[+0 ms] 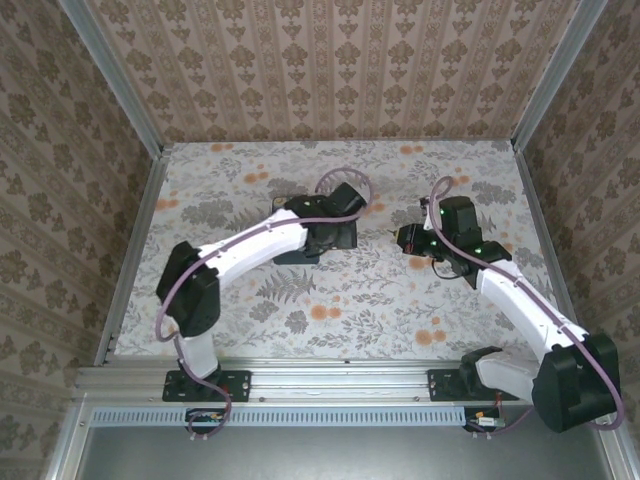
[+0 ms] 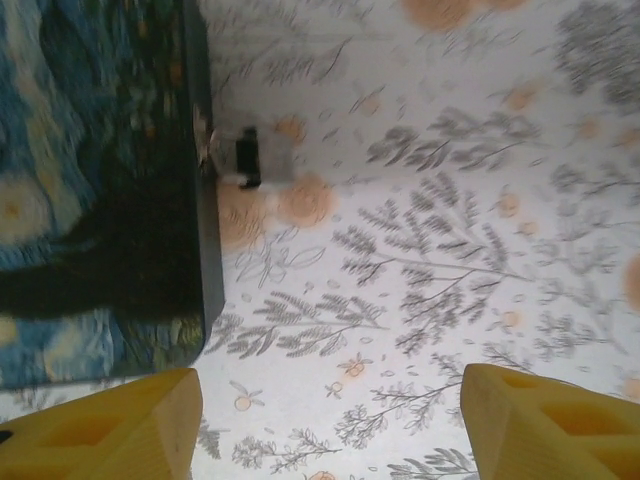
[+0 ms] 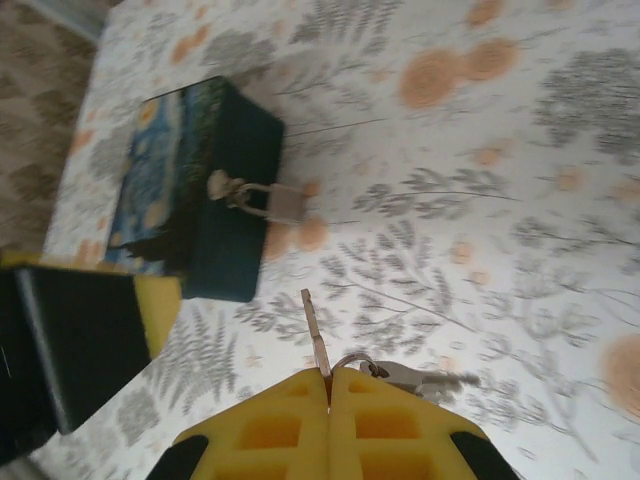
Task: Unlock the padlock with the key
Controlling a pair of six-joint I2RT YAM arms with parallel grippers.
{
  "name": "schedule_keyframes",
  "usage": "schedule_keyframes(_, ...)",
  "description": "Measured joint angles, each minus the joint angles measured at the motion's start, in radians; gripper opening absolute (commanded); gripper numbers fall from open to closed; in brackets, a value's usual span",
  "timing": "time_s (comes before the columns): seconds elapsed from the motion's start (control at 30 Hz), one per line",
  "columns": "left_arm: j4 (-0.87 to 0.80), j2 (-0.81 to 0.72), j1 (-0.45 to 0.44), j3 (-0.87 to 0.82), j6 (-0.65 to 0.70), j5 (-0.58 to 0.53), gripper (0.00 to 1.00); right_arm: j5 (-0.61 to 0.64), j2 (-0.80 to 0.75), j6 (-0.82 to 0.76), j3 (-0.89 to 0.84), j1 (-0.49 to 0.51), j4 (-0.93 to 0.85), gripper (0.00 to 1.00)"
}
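Right wrist view: the right end effector (image 3: pixel 328 380) has its yellow fingers pressed together, pinching a key (image 3: pixel 314 335) whose thin blade sticks out past the fingertips and points toward the box. A key ring (image 3: pixel 355 361) with a second key (image 3: pixel 432 380) hangs beside the fingers, well above the floral worktop (image 3: pixel 520 200). Ahead, apart from the key tip, the small grey padlock (image 3: pixel 280 203) lies sideways on the worktop. Its shackle is hooked through a hasp (image 3: pixel 220 186) on the side of the dark blue swirl-patterned box (image 3: pixel 170 170).

Left wrist view: the left end effector (image 2: pixel 330 385) is spread wide, with nothing between its yellow fingers (image 2: pixel 130 420). It hovers over the worktop next to the box's corner, and the padlock sits further ahead against the box wall.

Top external view: both end effectors are near the worktop's middle, facing each other with a gap between them.
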Motion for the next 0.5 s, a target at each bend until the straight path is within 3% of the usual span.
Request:
schedule_keyframes(0.17,-0.163,0.268,-0.050,0.335,-0.379,-0.151,0.73,0.089,-0.059,0.003,-0.001,-0.140,-0.076,0.00)
schedule_keyframes(0.33,-0.307,0.528,-0.057,0.657,-0.631,-0.169,0.70,0.091,-0.051,0.000,-0.001,-0.162,-0.079,0.00)
schedule_keyframes(0.5,-0.365,0.648,-0.047,0.728,-0.795,-0.171,0.68,0.089,-0.042,-0.008,-0.001,-0.171,-0.079,0.00)
